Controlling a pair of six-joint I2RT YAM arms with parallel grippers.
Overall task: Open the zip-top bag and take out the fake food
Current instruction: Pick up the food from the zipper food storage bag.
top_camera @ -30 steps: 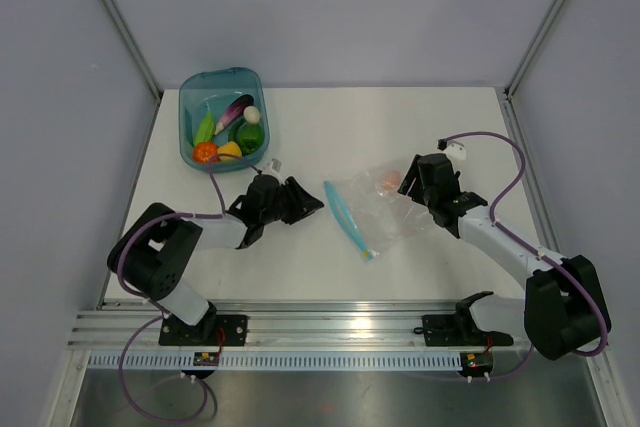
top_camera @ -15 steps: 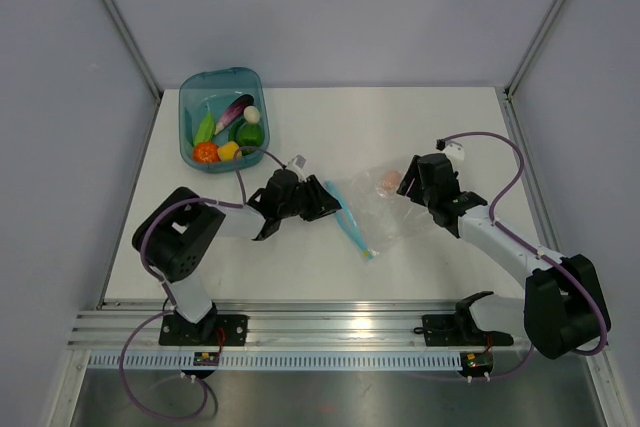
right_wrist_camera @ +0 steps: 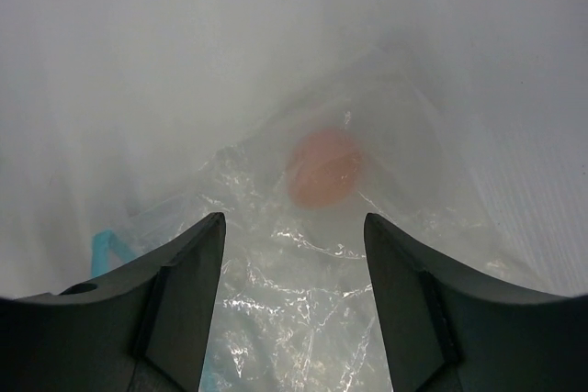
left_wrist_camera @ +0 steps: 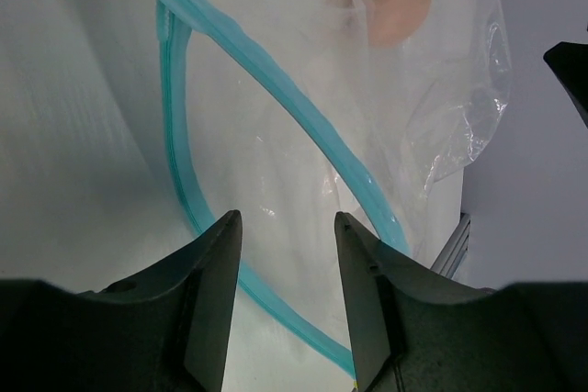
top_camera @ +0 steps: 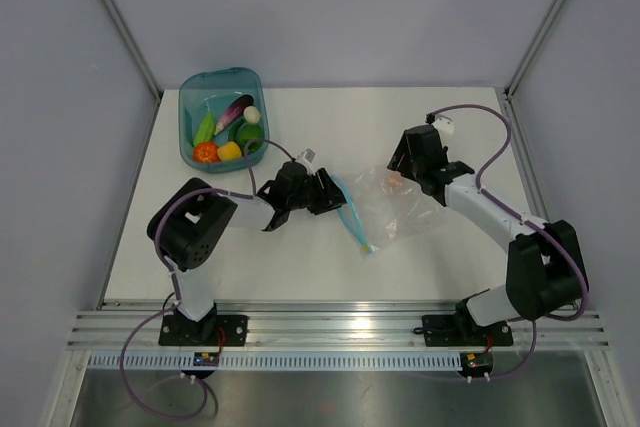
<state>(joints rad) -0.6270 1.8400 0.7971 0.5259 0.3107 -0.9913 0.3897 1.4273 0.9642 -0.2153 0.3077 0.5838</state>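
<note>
While left claw [left_wrist_camera: 287, 227] and right claw [right_wrist_camera: 294, 227] gape, zip-top bag [top_camera: 392, 211] holds peach piece [left_wrist_camera: 395, 5]

Setup was basically a little booth. White tabletop [top_camera: 330, 137], matte, sitting inside plain grey-lavender panels: a back wall [top_camera: 330, 7], a left wall [top_camera: 60, 147] and a right wall [top_camera: 590, 97]. Thin metal posts [top_camera: 115, 17] ran up the two back corners where the panels met. Along the near edge there was a slotted aluminium rail [top_camera: 340, 327], with a brushed metal sheet [top_camera: 340, 397] below it. Lighting was soft and even, only faint shadows, plus a bit of glare on the rail.
</note>
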